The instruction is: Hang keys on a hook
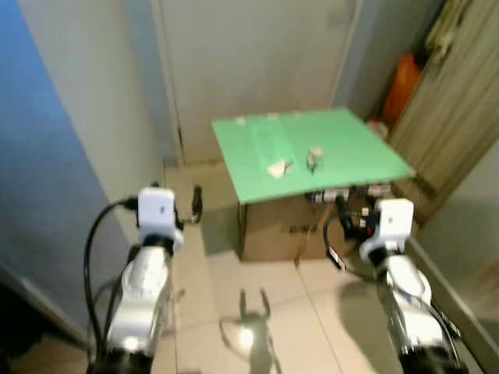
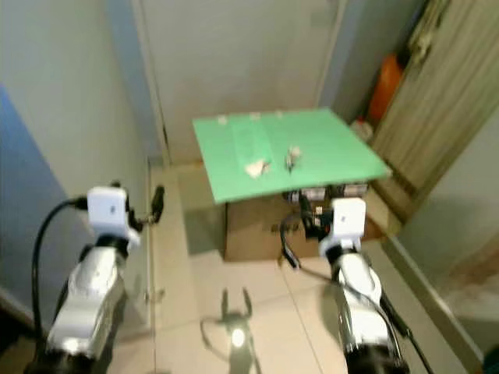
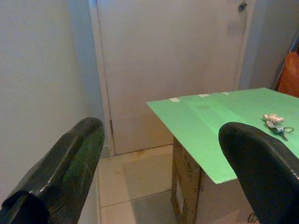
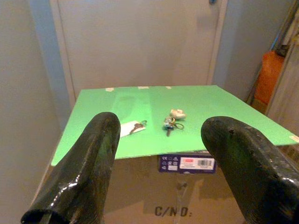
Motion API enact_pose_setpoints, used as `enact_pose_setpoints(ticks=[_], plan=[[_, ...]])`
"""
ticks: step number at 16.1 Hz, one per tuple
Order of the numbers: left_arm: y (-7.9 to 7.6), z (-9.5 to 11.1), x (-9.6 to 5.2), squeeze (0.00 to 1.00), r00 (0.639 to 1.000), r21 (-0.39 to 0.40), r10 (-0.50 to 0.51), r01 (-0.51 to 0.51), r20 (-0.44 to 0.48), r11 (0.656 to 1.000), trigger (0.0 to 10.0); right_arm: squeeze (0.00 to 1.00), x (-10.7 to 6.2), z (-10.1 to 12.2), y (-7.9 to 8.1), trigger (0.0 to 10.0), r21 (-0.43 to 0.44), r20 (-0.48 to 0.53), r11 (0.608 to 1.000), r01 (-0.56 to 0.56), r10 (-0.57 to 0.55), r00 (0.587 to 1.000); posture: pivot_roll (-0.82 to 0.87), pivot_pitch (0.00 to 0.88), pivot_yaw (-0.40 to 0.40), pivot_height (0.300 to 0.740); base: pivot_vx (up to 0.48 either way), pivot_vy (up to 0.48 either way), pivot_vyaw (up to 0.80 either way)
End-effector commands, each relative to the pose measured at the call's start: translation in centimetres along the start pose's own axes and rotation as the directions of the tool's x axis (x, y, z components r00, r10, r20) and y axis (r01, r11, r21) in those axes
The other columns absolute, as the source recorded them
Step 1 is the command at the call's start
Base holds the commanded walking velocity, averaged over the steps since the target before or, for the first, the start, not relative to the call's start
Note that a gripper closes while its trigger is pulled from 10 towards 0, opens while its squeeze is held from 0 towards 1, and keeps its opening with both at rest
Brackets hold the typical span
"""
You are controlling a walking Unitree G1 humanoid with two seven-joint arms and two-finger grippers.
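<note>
The cardboard box (image 4: 187, 196) under the green board (image 4: 140, 100) reads "C/N0:" below a barcode label (image 4: 187, 164) too small to read. The keys (image 4: 170, 123) lie mid-board, a white fob at the far end, long axis toward me. My right gripper (image 4: 159, 163) and left gripper (image 3: 163, 177) are both spread wide, holding nothing, short of the board.

Grippers: two, my left (image 3: 163, 172) and my right (image 4: 168, 172), each with two black fingers spread apart
Boards: one green board (image 4: 205, 100)
Boxes: one cardboard box (image 4: 187, 196) and two flat dark boxes on top of it, under the board
Key bunches: two on the board, one with a white tag (image 4: 132, 128), one with a pale fob (image 4: 172, 121)
Tape strips: three along the board's far edge (image 4: 138, 87)
Doors: one (image 4: 140, 42)
Orange things: one (image 4: 265, 74), beside the door; I cannot tell what it is
</note>
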State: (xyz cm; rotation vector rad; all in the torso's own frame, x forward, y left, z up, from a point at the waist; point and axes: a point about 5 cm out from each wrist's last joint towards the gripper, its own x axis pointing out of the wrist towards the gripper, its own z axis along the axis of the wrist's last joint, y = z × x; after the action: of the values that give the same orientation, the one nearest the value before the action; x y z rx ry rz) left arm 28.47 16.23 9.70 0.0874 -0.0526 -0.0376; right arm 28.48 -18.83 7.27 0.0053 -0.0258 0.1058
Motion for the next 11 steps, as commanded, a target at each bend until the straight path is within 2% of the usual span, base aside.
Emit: enact_pose_setpoints(ticks=[1,3,4,7,9,11], plan=[[-0.5,-0.2,0.2,0.00,1.000,0.005,-0.021,0.021,-0.016,1.000,10.0,0.00,0.0,0.4,-0.4,10.0,-0.004,0.014,1.000,0.014,-0.014,1.000,-0.02,0.000,-0.011,0.740,0.000,0.000,0.00],[-0.8,-0.4,0.0,0.00,0.998,0.045,-0.049,0.051,-0.029,0.998,10.0,0.00,0.1,0.3,-0.2,10.0,-0.002,0.012,1.000,0.011,-0.011,1.000,-0.02,0.000,-0.006,0.740,0.000,0.000,0.00],[-1.0,-0.4,0.0,0.00,0.997,0.038,-0.067,0.068,-0.029,0.997,10.0,0.00,0.1,0.3,-0.2,10.0,-0.001,0.012,1.000,0.010,-0.010,1.000,-0.02,0.000,-0.004,0.740,0.000,0.000,0.00],[-1.3,0.0,0.3,0.00,0.994,0.022,-0.107,0.107,-0.018,0.994,10.0,0.00,0.2,0.1,0.3,10.0,-0.015,-0.005,1.000,-0.002,0.002,1.000,-0.02,0.000,0.006,0.740,0.405,0.000,0.00],[-1.4,0.2,0.6,0.00,0.993,0.054,-0.114,0.115,-0.012,0.992,10.0,0.00,0.1,-0.1,0.3,10.0,-0.016,-0.021,1.000,0.000,0.000,1.000,-0.03,0.000,0.011,0.740,0.463,0.000,0.00],[-1.7,0.2,0.7,0.00,0.991,0.050,-0.131,0.132,-0.014,0.990,10.0,0.00,0.2,-0.2,0.2,10.0,-0.014,-0.031,1.000,0.004,-0.004,1.000,-0.02,0.000,0.008,0.740,0.463,0.000,0.00]])
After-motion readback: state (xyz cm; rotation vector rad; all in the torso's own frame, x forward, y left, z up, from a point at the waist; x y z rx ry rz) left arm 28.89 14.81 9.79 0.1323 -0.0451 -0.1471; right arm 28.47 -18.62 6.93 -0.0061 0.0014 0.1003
